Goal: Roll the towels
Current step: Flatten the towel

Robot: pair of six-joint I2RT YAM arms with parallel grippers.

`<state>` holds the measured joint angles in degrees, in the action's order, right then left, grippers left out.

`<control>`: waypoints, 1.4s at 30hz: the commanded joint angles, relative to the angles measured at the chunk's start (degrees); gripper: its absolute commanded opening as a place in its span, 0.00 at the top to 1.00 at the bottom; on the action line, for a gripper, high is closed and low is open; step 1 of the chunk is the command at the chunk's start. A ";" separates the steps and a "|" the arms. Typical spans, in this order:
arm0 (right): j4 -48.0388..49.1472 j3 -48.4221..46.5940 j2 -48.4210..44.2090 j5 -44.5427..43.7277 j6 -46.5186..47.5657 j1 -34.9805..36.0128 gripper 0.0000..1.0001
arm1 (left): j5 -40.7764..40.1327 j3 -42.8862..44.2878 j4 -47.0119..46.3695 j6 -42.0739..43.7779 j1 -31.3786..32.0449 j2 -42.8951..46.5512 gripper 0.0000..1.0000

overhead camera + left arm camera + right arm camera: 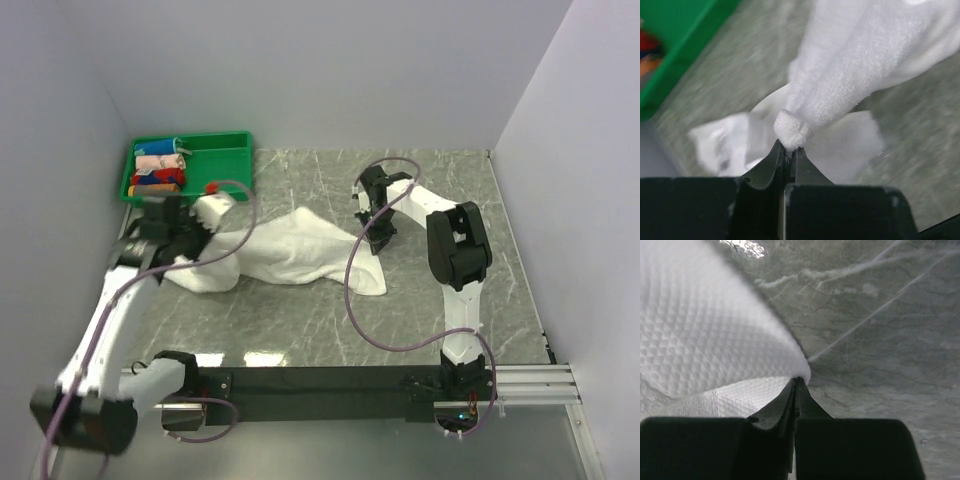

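Observation:
A large white towel [290, 255] lies crumpled across the middle of the grey marble table, stretched between both arms. My left gripper [196, 238] is shut on the towel's left end; in the left wrist view a bunched white corner [792, 131] is pinched at the fingertips, with the cloth [865, 45] rising away from it. My right gripper [377, 238] is shut on the towel's right edge; in the right wrist view the waffle-textured cloth [705, 330] comes to a point between the closed fingers [796, 385].
A green bin [187, 165] holding small rolled colourful cloths [160, 170] stands at the back left, close behind the left gripper; its green wall [685, 40] shows in the left wrist view. White walls enclose the table on three sides. A black rail [330, 380] runs along the near edge.

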<state>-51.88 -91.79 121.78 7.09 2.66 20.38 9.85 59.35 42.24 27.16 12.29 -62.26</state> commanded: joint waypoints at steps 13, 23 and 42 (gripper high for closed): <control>-8.14 -12.95 -2.08 19.15 8.86 -1.84 0.51 | 6.22 -12.95 19.19 14.94 -17.22 19.20 0.92; -3.15 -30.44 8.36 13.59 4.48 13.10 0.36 | 11.16 -15.67 21.40 17.50 -17.30 16.03 0.85; 4.42 -37.50 23.33 -6.91 -0.99 24.35 0.36 | 9.23 -13.91 21.57 13.01 -17.22 14.36 0.79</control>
<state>-48.99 -128.16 143.00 3.86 2.35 43.83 18.61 43.72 63.48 41.04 -4.71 -47.64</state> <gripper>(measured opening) 0.656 0.205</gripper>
